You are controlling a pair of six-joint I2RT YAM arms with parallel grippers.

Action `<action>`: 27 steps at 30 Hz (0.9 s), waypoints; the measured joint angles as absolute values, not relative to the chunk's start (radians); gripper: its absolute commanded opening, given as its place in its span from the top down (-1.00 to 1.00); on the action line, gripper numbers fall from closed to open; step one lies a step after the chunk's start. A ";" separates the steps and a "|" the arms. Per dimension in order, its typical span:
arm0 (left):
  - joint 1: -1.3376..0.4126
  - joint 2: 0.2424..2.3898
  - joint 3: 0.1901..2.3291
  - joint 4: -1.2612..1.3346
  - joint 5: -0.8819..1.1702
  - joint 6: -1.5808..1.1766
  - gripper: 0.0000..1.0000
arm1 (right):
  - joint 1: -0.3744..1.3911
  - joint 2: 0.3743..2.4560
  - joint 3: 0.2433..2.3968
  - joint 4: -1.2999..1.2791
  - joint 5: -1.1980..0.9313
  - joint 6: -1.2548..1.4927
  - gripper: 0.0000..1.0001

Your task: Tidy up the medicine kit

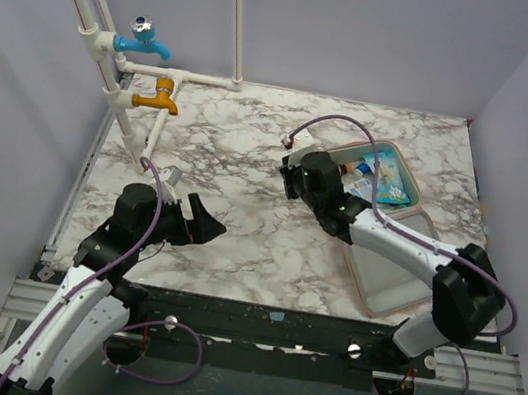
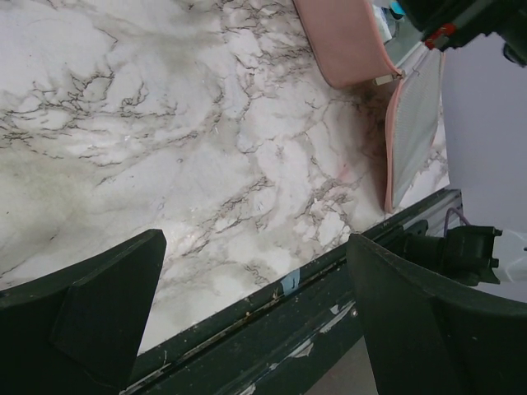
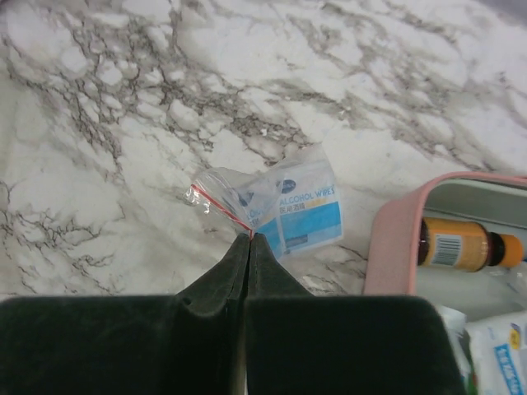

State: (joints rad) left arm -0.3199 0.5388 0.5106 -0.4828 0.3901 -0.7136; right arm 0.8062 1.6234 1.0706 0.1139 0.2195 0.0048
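Note:
The medicine kit (image 1: 395, 275), a pink soft case, lies open at the right of the marble table, its far half holding a brown bottle (image 3: 461, 244) and blue-white sachets. My right gripper (image 3: 249, 237) is shut on the red-striped edge of a clear zip bag (image 3: 239, 196) holding a blue-white alcohol wipes sachet (image 3: 306, 210), just left of the kit's pink rim (image 3: 394, 247). In the top view this gripper (image 1: 295, 160) sits at the kit's far left corner. My left gripper (image 1: 210, 227) is open and empty over the near left of the table; it also shows in the left wrist view (image 2: 255, 247).
White pipes with a blue tap (image 1: 144, 39) and an orange tap (image 1: 160, 94) stand at the back left. Purple walls close in three sides. The table's black front rail (image 2: 288, 284) runs along its near edge. The kit's two halves show at the top right of the left wrist view (image 2: 346, 41).

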 measured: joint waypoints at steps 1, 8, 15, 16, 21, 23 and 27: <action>-0.320 0.535 0.511 -0.483 0.390 -0.715 -0.90 | 0.806 1.593 1.061 0.113 0.226 -0.001 0.99; -0.320 0.531 0.511 -0.486 0.389 -0.727 -0.90 | 0.808 1.412 1.000 0.111 0.391 -0.077 0.99; -0.320 0.533 0.511 -0.489 0.389 -0.730 -0.90 | 0.760 1.408 0.928 0.122 0.515 -0.159 0.99; -0.320 0.534 0.511 -0.489 0.389 -0.730 -0.90 | 0.741 1.420 0.923 0.123 0.522 -0.164 0.99; -0.320 0.530 0.511 -0.491 0.389 -0.730 -0.90 | 0.658 1.497 0.925 0.144 0.535 -0.175 0.99; -0.320 0.524 0.511 -0.496 0.389 -0.730 -0.90 | 0.633 1.537 0.931 0.149 0.534 -0.176 0.99; -0.320 0.510 0.511 -0.505 0.387 -0.730 -0.90 | 0.601 1.630 0.963 0.154 0.514 -0.176 0.99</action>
